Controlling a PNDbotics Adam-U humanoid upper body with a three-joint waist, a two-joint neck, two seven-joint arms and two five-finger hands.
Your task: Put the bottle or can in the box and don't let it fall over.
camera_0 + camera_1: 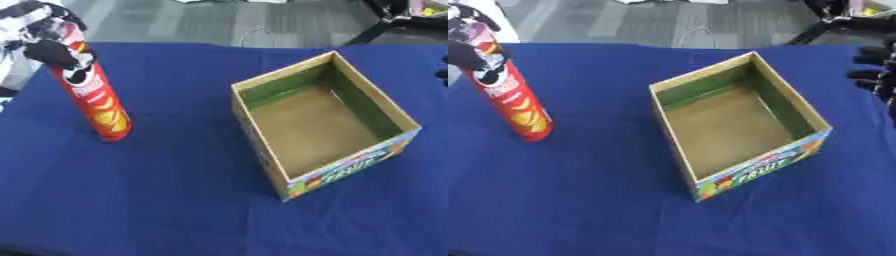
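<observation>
While half cut off, left hand (51, 50) curled around tilted can (94, 97); right hand (878, 70) unclear.

Can (94, 95) stands tilted, far left on table (175, 200). Box (325, 125) sits right of it, well apart. Nothing in box.

Even, fairly bright light falls from overhead on the blue tablecloth (175, 190), with no glare. Inside the cardboard box (741, 175), the near-left walls shade the floor softly. Everything looks slightly soft; the left hand (48, 50) at the can's top is blurred.
</observation>
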